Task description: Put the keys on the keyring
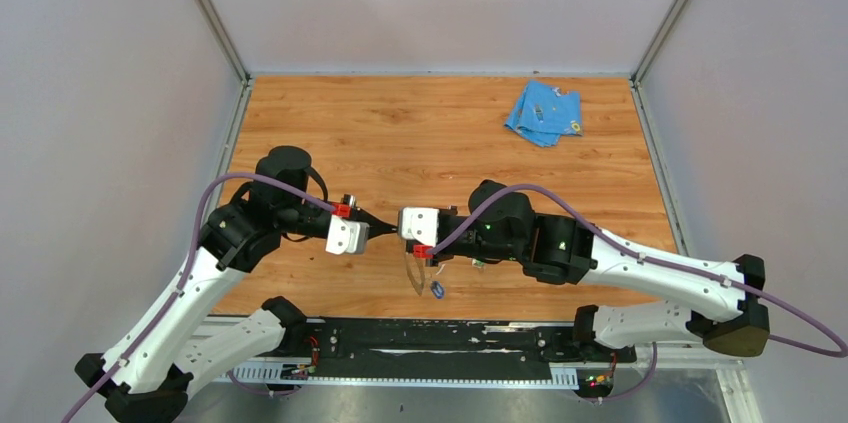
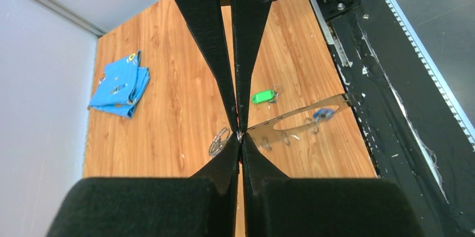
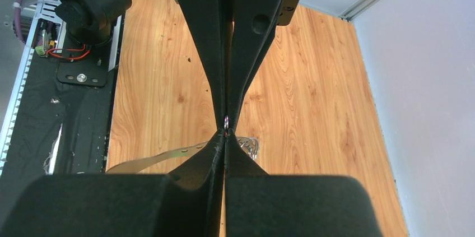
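Clamps the keyring [image 2: 297,121] tip to tip above the table [image 1: 400,133], left gripper [image 2: 241,139] and right gripper [image 3: 225,136] both closed on its thin band, blue key [image 2: 322,114] alongside, green key [image 2: 262,97] lying below; likely light, springy, slick, so best pinched across the flat.

Clamps keyring [image 2: 297,120] at left end with left gripper [image 2: 241,146]; finds green key [image 2: 262,97] just beyond keyring, blue key [image 2: 323,114] by keyring's right end.

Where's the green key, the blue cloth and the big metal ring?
Green plastic-headed key [image 2: 262,97]: left wrist view, on its green head.
Light-blue cloth [image 2: 119,87]: left wrist view, on its middle.
Large thin grey metal keyring band [image 2: 336,104]: left wrist view, on its flat right end.
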Controlling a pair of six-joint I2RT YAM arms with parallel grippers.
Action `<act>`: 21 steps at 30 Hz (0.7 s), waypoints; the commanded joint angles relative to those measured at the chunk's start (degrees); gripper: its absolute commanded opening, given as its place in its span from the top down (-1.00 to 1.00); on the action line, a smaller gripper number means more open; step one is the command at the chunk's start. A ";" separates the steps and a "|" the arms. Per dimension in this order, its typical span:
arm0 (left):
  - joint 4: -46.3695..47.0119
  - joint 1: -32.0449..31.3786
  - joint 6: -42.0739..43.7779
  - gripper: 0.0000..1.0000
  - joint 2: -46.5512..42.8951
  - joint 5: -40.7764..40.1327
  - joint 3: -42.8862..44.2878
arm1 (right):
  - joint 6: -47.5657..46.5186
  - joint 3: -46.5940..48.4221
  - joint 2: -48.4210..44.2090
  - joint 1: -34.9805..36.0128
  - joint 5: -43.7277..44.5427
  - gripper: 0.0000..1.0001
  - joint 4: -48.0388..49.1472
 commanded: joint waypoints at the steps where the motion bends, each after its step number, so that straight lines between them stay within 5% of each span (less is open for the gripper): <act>1: 1.58 -1.12 -1.26 1.00 -1.01 6.92 0.26 | 1.65 1.97 1.37 0.29 3.96 0.99 1.07; 9: 1.59 -1.15 -3.79 1.00 -1.23 10.93 0.48 | 4.10 1.18 -0.17 0.22 4.64 0.99 1.11; 21: 1.56 -1.12 -5.03 0.24 -4.22 5.64 -1.91 | 8.69 -5.16 -6.78 -0.42 3.05 0.99 7.33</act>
